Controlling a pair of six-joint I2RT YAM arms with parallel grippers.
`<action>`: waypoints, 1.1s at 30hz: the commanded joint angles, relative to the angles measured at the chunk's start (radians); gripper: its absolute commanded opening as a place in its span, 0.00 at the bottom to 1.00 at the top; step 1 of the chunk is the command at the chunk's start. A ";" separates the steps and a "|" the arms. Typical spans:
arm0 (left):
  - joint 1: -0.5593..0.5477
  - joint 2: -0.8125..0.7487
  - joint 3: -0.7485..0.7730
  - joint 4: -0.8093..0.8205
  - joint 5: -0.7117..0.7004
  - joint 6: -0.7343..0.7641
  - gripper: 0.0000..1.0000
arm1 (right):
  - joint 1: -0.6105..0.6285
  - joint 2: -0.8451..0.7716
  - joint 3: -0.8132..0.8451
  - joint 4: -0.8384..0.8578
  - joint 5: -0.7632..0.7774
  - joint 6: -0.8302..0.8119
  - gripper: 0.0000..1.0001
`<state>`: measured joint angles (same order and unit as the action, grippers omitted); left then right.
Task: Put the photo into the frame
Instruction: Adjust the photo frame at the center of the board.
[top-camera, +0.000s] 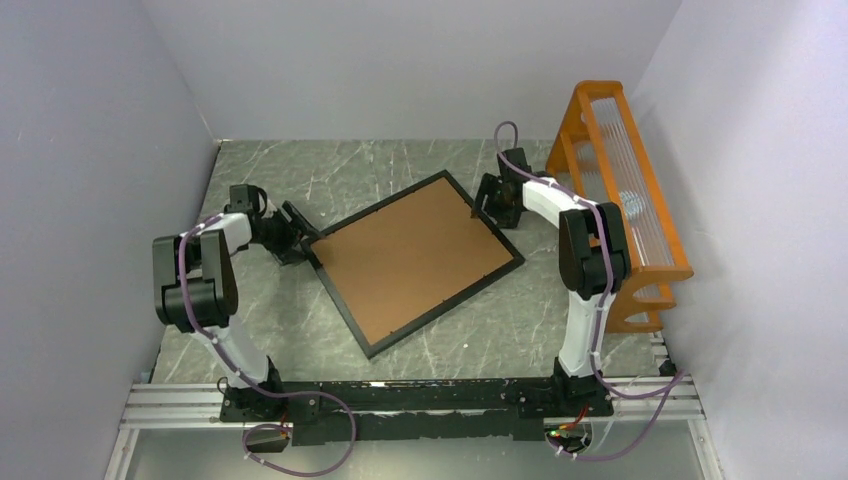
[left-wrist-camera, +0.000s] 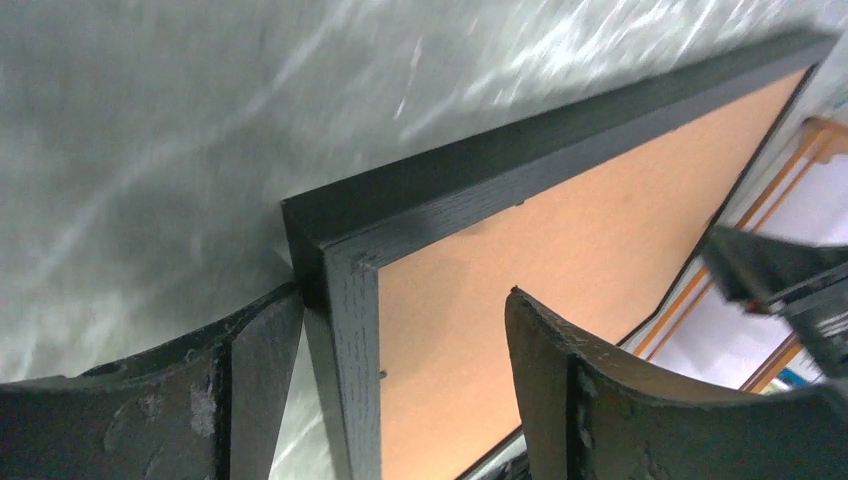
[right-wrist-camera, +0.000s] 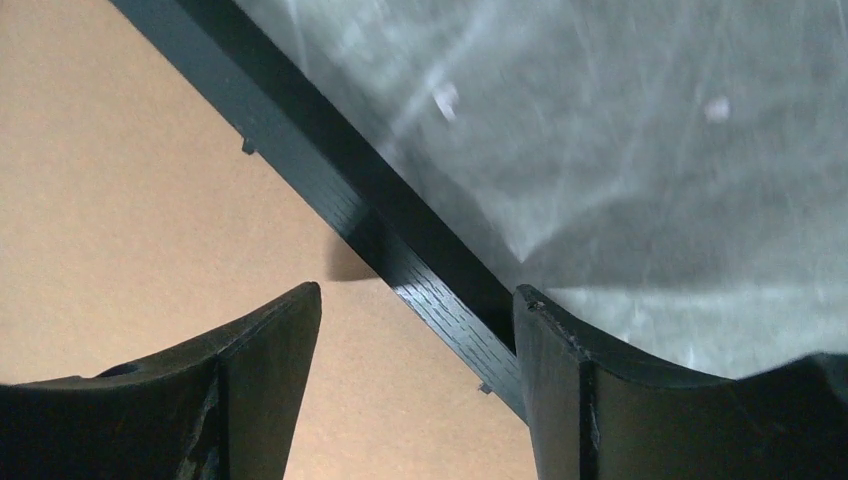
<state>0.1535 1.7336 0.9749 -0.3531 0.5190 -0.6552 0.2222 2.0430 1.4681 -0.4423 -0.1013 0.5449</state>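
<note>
From above, both bent arms reach the frame (top-camera: 447, 306), lying brown side up on the grey worktop (top-camera: 480, 330): left claw (top-camera: 300, 238) at its left corner, right claw (top-camera: 490, 200) on its upper right edge. Left wrist view: claw wide around that corner. Right wrist view: claw wide across the rim.

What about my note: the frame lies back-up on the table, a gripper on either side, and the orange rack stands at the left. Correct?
No. The orange rack stands at the right, beside the right arm; the top external view shows it. The rest holds: the frame lies back-up, the left gripper and the right gripper on either side.
</note>
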 joint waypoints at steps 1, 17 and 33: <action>-0.023 0.092 0.137 0.179 0.222 -0.068 0.75 | 0.108 -0.100 -0.086 -0.080 -0.079 0.142 0.72; -0.003 0.062 0.227 -0.109 -0.068 0.039 0.80 | 0.238 -0.265 -0.047 -0.043 0.097 0.034 0.79; -0.003 -0.058 -0.093 -0.044 0.126 0.006 0.49 | 0.524 0.108 0.180 0.389 -0.753 0.131 0.30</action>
<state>0.1562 1.7096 0.9169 -0.4217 0.5545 -0.6342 0.7326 2.1162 1.5902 -0.2127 -0.6571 0.5964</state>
